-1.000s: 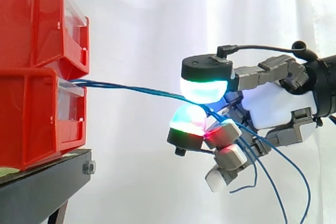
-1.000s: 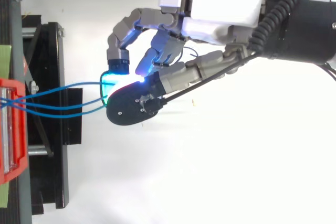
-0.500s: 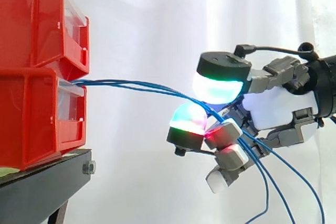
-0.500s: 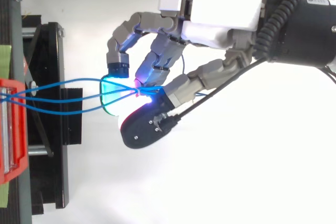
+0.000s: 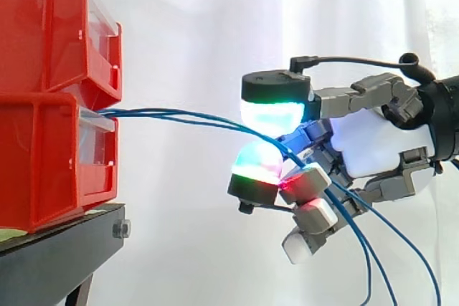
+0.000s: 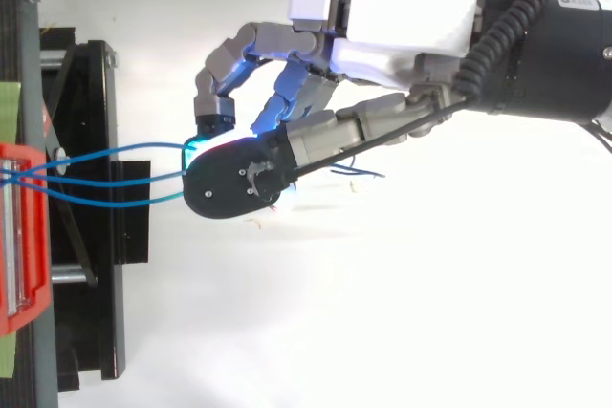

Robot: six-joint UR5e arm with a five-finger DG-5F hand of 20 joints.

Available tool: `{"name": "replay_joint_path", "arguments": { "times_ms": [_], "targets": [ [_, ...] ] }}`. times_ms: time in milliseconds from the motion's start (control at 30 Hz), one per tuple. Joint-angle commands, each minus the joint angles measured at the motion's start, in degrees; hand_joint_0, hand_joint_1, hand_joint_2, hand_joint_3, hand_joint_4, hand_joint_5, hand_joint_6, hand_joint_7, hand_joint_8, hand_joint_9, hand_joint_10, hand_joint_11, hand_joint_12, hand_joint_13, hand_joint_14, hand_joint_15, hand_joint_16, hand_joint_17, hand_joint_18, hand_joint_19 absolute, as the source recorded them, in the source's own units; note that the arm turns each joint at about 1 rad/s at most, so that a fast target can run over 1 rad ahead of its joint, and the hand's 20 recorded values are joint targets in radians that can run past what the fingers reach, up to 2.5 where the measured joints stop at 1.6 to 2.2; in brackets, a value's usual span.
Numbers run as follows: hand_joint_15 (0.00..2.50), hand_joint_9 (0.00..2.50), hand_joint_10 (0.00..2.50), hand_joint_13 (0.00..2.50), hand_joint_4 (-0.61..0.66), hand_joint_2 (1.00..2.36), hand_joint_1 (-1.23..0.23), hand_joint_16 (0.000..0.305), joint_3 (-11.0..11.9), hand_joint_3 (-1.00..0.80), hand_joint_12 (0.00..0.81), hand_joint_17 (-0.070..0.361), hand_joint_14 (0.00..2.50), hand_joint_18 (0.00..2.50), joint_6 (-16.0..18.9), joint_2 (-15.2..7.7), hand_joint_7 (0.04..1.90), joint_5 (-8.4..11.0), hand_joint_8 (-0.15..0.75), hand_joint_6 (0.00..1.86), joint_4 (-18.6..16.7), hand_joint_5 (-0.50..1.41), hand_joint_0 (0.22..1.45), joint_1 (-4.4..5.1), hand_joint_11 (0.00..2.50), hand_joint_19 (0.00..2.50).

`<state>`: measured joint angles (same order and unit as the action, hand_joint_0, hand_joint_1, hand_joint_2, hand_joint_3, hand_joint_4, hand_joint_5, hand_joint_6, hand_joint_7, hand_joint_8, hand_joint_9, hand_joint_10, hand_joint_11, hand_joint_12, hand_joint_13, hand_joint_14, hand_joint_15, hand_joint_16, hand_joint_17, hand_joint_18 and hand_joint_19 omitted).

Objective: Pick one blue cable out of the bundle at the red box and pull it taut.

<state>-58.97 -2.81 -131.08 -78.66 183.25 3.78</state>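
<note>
Three thin blue cables (image 5: pixel 186 116) run from the front of the lower red box (image 5: pixel 43 155) rightward to my hand (image 5: pixel 373 145). They sag only slightly. My thumb pad (image 5: pixel 276 109) sits right above a finger pad (image 5: pixel 257 170), and the cables pass between the two, pinched there. The other fingers curl below. Behind the hand the loose cable ends (image 5: pixel 401 249) hang down. From above, the cables (image 6: pixel 105 179) fan out of the red box (image 6: pixel 19 236) and meet under the thumb of my hand (image 6: pixel 402 16).
A second red box (image 5: pixel 43 34) is stacked on the lower one, and both rest on a black stand (image 5: pixel 57 256). A white curtain hangs behind. The stand's black frame (image 6: pixel 96 236) lies between the box and the hand.
Half a second ago the thumb was lifted and swung off the finger pad. It has come back down onto the cables, as it was one second ago. The cable run looks unchanged.
</note>
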Motion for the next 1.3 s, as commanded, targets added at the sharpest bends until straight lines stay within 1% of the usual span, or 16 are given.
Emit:
{"name": "replay_joint_path", "arguments": {
  "times_ms": [0,133,367,667,733,767,833,867,967,1033,1067,1100,1133,1167,1200,1267],
  "targets": [
    [0.81,1.11,0.01,1.05,0.19,1.02,-0.67,0.060,0.00,-0.15,0.409,0.134,0.02,0.66,0.00,-0.06,0.97,0.00,0.400,0.93,0.00,-0.18,0.61,0.00,1.23,0.46],
    [0.81,1.08,0.01,1.02,0.13,1.02,-0.75,0.057,0.00,-0.14,0.389,0.129,0.02,0.65,0.00,-0.06,0.96,0.00,0.377,0.94,-0.09,-0.19,0.64,0.00,1.23,0.46],
    [0.80,1.05,0.01,0.99,0.06,1.02,-0.87,0.055,0.00,-0.27,0.378,0.124,0.03,0.64,0.00,0.03,0.98,0.00,0.362,0.94,0.00,-0.20,0.73,-0.09,1.22,0.41],
    [0.79,1.05,0.01,0.97,0.08,1.00,-0.90,0.054,0.00,-0.49,0.373,0.121,0.03,0.62,0.18,0.03,1.00,0.00,0.352,0.94,0.00,-0.20,0.81,0.00,1.22,0.40],
    [0.78,1.05,0.01,0.98,0.10,1.00,-0.90,0.054,0.00,-0.50,0.370,0.121,0.02,0.62,0.44,0.03,0.97,0.00,0.347,0.94,0.00,-0.20,0.81,0.00,1.24,0.40],
    [0.77,1.05,0.01,0.98,0.14,1.00,-0.91,0.054,0.00,-0.50,0.370,0.121,0.03,0.64,0.44,0.03,0.97,0.00,0.348,0.94,0.00,-0.20,0.77,0.00,1.22,0.39],
    [0.78,1.05,0.01,0.97,0.16,1.00,-0.89,0.054,0.00,-0.50,0.373,0.121,0.03,0.63,0.62,-0.06,0.96,0.00,0.354,0.93,0.00,-0.19,0.70,0.00,1.23,0.41],
    [0.79,1.05,0.01,0.97,0.17,1.00,-0.85,0.055,0.00,-0.50,0.380,0.124,0.03,0.62,0.62,0.03,0.97,0.00,0.364,0.93,0.00,-0.19,0.58,0.00,1.22,0.43],
    [0.78,1.08,0.01,0.98,0.19,1.00,-0.75,0.062,0.00,-0.50,0.412,0.139,0.02,0.64,0.70,0.03,0.96,0.00,0.399,0.92,0.00,-0.18,0.48,0.00,1.21,0.45],
    [0.77,1.09,0.01,0.99,0.20,1.00,-0.68,0.064,0.00,-0.50,0.421,0.145,0.02,0.65,0.70,0.03,0.95,0.00,0.408,0.92,0.00,-0.18,0.46,0.00,1.20,0.45],
    [0.77,1.10,0.01,0.99,0.20,1.00,-0.58,0.065,0.00,-0.50,0.425,0.145,0.02,0.64,0.70,0.03,0.95,0.00,0.407,0.91,0.00,-0.18,0.46,0.00,1.20,0.46],
    [0.77,1.10,0.01,0.99,0.19,1.00,-0.57,0.064,0.00,-0.50,0.423,0.145,0.02,0.64,0.70,0.03,0.96,0.00,0.405,0.91,0.00,-0.17,0.46,-0.09,1.20,0.46],
    [0.77,1.09,0.01,0.98,0.18,1.00,-0.52,0.061,0.00,-0.50,0.409,0.136,0.02,0.61,0.70,0.03,0.97,0.00,0.387,0.90,0.00,-0.17,0.50,0.00,1.21,0.48],
    [0.78,1.09,0.01,0.96,0.16,1.00,-0.52,0.057,0.00,-0.50,0.391,0.129,0.02,0.59,0.70,0.03,1.01,0.00,0.368,0.90,0.00,-0.17,0.55,0.00,1.21,0.50],
    [0.78,1.09,0.01,0.96,0.16,1.00,-0.52,0.057,0.00,-0.50,0.390,0.129,0.02,0.59,0.70,-0.06,1.02,0.00,0.371,0.90,0.00,-0.17,0.56,-0.09,1.21,0.50],
    [0.79,1.08,0.01,0.96,0.17,1.01,-0.58,0.056,0.00,-0.37,0.386,0.126,0.03,0.58,0.70,0.03,1.05,0.00,0.362,0.89,0.00,-0.17,0.59,0.00,1.22,0.50]
  ]
}}
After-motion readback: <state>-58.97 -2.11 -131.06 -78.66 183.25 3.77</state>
